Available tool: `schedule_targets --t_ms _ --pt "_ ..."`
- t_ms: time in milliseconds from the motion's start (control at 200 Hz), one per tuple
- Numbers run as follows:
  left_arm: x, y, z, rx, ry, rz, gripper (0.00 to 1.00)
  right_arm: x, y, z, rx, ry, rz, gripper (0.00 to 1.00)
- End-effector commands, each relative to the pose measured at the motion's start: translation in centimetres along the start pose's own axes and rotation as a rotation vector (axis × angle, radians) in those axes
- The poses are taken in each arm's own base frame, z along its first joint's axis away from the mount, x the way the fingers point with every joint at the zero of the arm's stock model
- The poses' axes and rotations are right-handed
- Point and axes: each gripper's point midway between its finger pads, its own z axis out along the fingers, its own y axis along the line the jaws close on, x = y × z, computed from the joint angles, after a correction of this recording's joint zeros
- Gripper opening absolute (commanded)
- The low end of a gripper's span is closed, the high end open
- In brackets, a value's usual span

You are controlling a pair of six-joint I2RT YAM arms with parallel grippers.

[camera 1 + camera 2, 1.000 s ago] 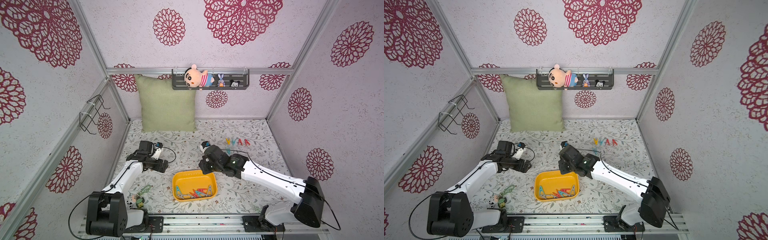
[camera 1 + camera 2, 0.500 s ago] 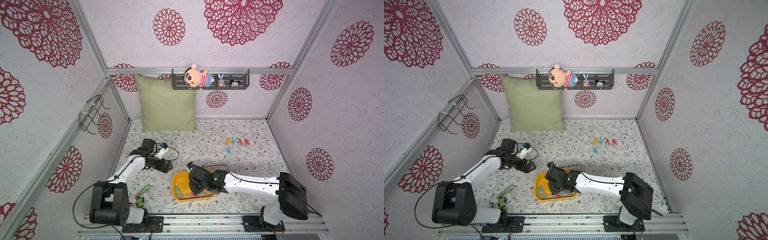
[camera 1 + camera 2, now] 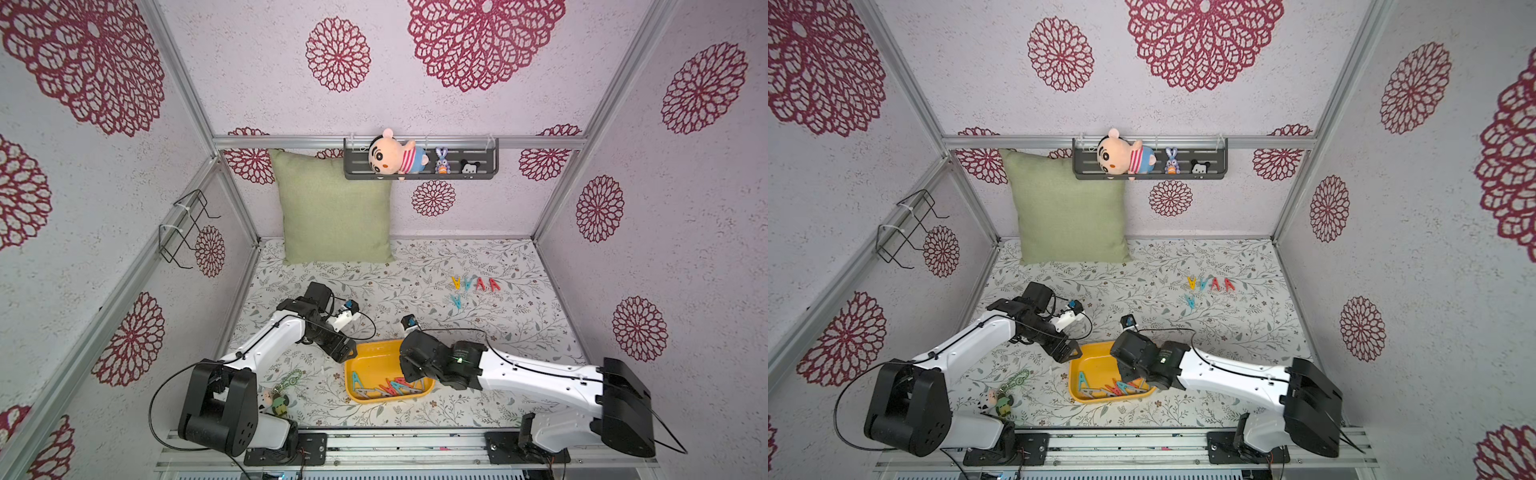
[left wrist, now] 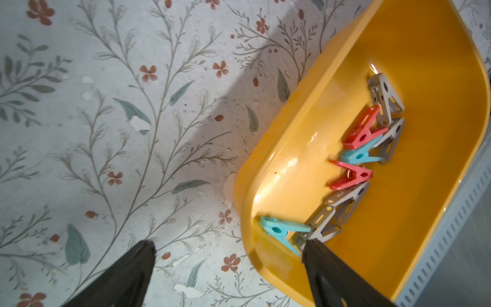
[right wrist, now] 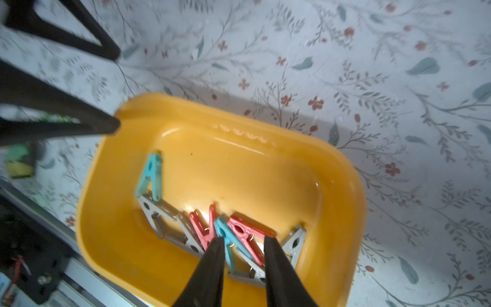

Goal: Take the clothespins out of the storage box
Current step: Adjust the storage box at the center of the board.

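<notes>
The yellow storage box (image 3: 374,353) (image 3: 1094,359) sits near the mat's front edge. Several red, teal and grey clothespins (image 3: 390,386) (image 5: 202,228) (image 4: 356,148) lie along its near wall. More clothespins (image 3: 473,284) (image 3: 1210,284) lie in a row on the mat at the back right. My right gripper (image 5: 244,240) (image 3: 409,376) is just above the box, open a little, with a red and a teal pin below its fingers. My left gripper (image 4: 229,245) (image 3: 345,354) is wide open astride the box's far-left rim, one finger inside and one over the mat.
A green-chained keychain charm (image 3: 286,380) lies on the mat left of the box. A green pillow (image 3: 332,208) leans on the back wall beside a dark shelf (image 3: 486,166) of toys. A wire rack (image 3: 183,228) hangs on the left wall.
My right gripper came from the mat behind the box down to above it, over the pins. My left gripper moved right to the box's far-left corner.
</notes>
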Motion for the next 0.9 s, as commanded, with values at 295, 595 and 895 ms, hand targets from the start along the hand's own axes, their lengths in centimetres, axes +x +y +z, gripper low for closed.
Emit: schedule_targets --t_ms 295,595,895 --pt "-0.8 -1.9 2.2 0.025 0.092 0.094 0.67 -3.8 -2.0 -4.3 -0.091 -0.234 0.204 0.31" --pt "-1.5 -2.3 2.9 0.075 0.114 0.050 0.19 -3.7 -1.9 -4.5 -0.112 -0.243 0.200 0.30" --pt "-0.8 -3.4 3.0 0.161 0.166 0.073 0.00 -3.4 -1.6 -4.1 -0.125 -0.228 0.196 0.30"
